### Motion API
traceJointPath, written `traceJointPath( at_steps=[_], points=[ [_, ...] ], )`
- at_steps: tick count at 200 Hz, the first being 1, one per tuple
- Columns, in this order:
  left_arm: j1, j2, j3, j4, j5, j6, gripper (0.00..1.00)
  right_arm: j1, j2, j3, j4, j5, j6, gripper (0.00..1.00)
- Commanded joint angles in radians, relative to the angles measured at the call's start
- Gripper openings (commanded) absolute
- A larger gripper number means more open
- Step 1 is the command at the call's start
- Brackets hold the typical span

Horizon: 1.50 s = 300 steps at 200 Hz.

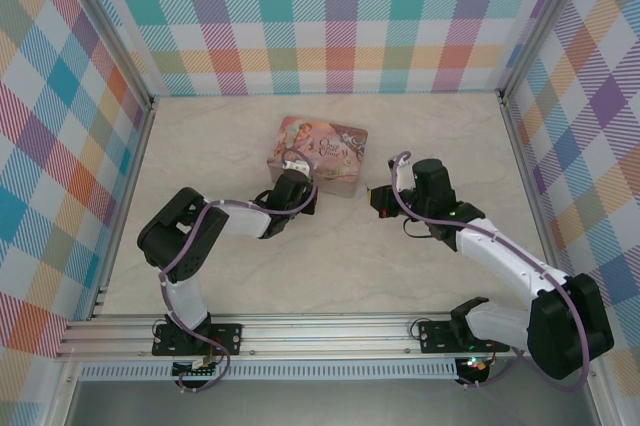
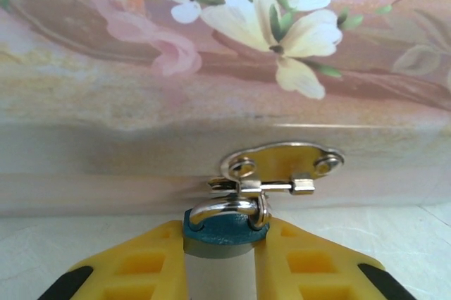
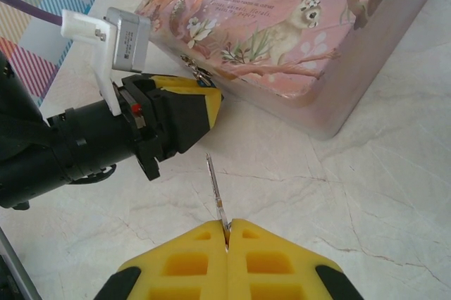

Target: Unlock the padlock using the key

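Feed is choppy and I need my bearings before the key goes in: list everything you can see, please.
pink tin: one, pink with rabbit and flower pictures, mid-table.
hasp: one, silvery, on the tin's front wall.
padlock: one, blue-teal body, silvery shackle, hooked in the hasp.
key: one, thin grey, held just short of the tin's front.
table: one, pale marble-look.
walls: three, pastel check, around the table.
left pincer: one, yellow fingers, closed on the padlock body.
right pincer: one, yellow fingers, shut on the key.
arms: two, black and white, based at the near edge.
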Motion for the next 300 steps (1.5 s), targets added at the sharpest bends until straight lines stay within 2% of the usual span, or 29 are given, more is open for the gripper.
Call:
traceJointPath(
  at_steps=[1,56,134,192,232,300],
  points=[
    [-0.009,-0.060,0.026,-0.005,0.019,-0.037,0.22,0.000,0.011,-0.013,0.028,-0.007,-0.020,0.06],
    [-0.008,-0.107,0.041,-0.108,0.078,-0.148,0.21,0.001,0.019,-0.051,0.068,-0.047,-0.041,0.06],
    [-0.019,-0.181,0.054,-0.251,0.168,-0.316,0.18,0.028,0.042,-0.179,0.224,-0.062,-0.081,0.06],
    [-0.033,-0.201,0.042,-0.263,0.235,-0.529,0.15,0.087,0.090,-0.261,0.388,-0.039,-0.137,0.06],
    [-0.039,-0.210,0.023,-0.252,0.266,-0.650,0.12,0.110,0.162,-0.259,0.434,-0.035,-0.190,0.06],
    [-0.041,-0.192,0.005,-0.226,0.360,-0.767,0.08,0.125,0.269,-0.218,0.481,-0.045,-0.249,0.06]
  ],
)
